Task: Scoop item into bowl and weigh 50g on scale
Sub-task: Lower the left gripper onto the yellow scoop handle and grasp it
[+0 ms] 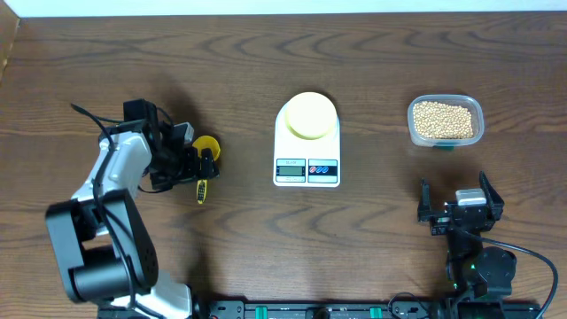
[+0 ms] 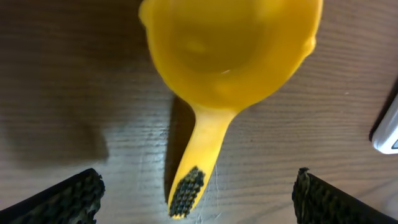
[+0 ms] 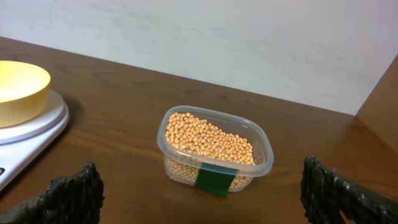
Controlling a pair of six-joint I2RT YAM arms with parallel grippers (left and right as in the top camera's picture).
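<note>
The pale-yellow bowl [image 1: 309, 115] sits on the white scale [image 1: 306, 168] at the table's middle; both show at the left of the right wrist view, bowl [image 3: 18, 87] on scale [image 3: 37, 127]. Tan beans [image 1: 443, 120] fill a clear container [image 3: 214, 149]. A yellow scoop [image 1: 205, 159] lies on the table left of the scale. My left gripper [image 1: 190, 164] is open, its fingers either side of the scoop's handle [image 2: 193, 180], not touching it. My right gripper [image 1: 461, 208] is open and empty, in front of the container.
The clear plastic container [image 1: 446, 121] with a green label [image 3: 214, 180] stands at the back right. A corner of the scale [image 2: 388, 130] shows at the right edge of the left wrist view. A pale wall runs behind the table's far edge.
</note>
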